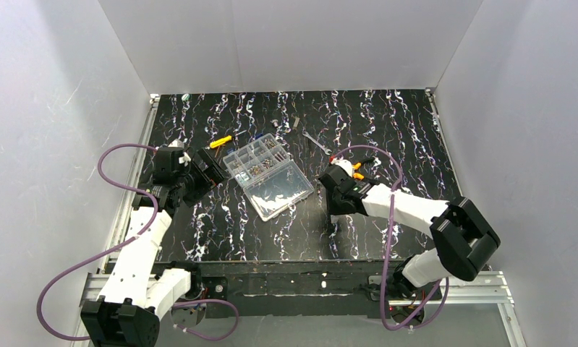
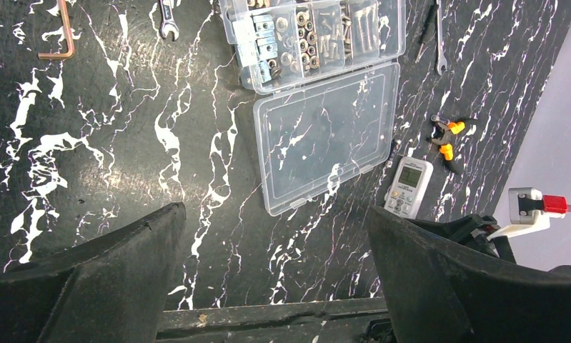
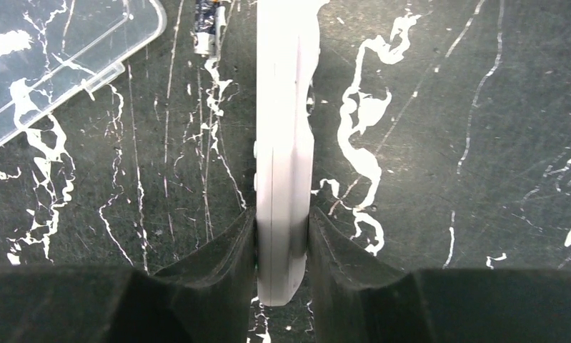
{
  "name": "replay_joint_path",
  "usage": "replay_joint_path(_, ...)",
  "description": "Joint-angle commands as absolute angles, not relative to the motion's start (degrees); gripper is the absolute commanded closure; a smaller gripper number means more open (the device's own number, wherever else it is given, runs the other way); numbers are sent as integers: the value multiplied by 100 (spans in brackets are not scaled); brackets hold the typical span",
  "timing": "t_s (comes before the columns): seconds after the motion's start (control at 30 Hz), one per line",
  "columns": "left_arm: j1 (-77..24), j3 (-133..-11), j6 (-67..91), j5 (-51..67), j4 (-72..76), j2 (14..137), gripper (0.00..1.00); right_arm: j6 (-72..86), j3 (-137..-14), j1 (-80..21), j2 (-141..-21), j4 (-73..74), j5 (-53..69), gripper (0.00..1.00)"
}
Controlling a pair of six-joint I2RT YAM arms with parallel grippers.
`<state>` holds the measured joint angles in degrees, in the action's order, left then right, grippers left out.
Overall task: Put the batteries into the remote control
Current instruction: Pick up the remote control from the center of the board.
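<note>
1. Right wrist view: the right gripper (image 3: 284,229) is clamped on the remote control (image 3: 284,143). One black finger (image 3: 225,257) presses each broad face, and the slim white body shows edge-on, running away from the camera.
2. I cannot tell whether the remote rests on the table or hangs just above it.
3. Two batteries lie on the table just left of the remote's far end, apart from it.
4. Left wrist view: the left gripper (image 2: 275,209) stands as wide as it goes, its jaws holding and touching nothing.
5. From that side the remote's greenish display is visible. The remote sits just right of the lid (image 2: 325,136) of the clear compartment box (image 2: 318,36) and near the orange-handled pliers (image 2: 447,139).
6. The box lies open, its compartments filled with small metal parts and its lid flat on the table.
7. A wrench (image 2: 168,21) and a copper-coloured hex key (image 2: 64,36) lie left of the box.
8. Top external view: the table (image 1: 387,130) is black with white marble veining, and plain white walls (image 1: 293,43) stand on three sides.
9. A yellow-handled screwdriver (image 1: 221,141) lies near the box's far left corner.
</note>
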<state>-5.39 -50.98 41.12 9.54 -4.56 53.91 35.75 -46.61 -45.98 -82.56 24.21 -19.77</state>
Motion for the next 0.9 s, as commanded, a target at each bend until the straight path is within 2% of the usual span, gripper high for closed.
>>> replay_joint_path(0.0, -527, -5079, 4115, 1048, -659, 5410, 1, 3745, -4483, -4734, -8648, 2468, -1723, 61)
replay_joint_path(0.23, -527, -5073, 4125, 1046, -655, 5407, 1, 3761, -4487, -4810, -8775, 2421, -1747, 61)
replay_joint_path(0.4, -527, -5078, 4134, 1046, -668, 5407, 1, 3751, -4509, -4835, -8714, 2483, -1817, 70)
replay_joint_path(0.57, -527, -5121, 4307, 1146, -634, 5445, 1, 3343, -4470, -4897, -8230, 2412, -1815, 90)
replay_joint_path(0.67, -530, -5237, 4854, 1525, -533, 5559, 0, 2805, -4441, -5018, -7774, 2227, -1623, 98)
replay_joint_path(0.87, -890, -5246, 6168, 1958, -58, 5884, 6, 1654, -4435, -5531, -6861, 1853, -1325, 99)
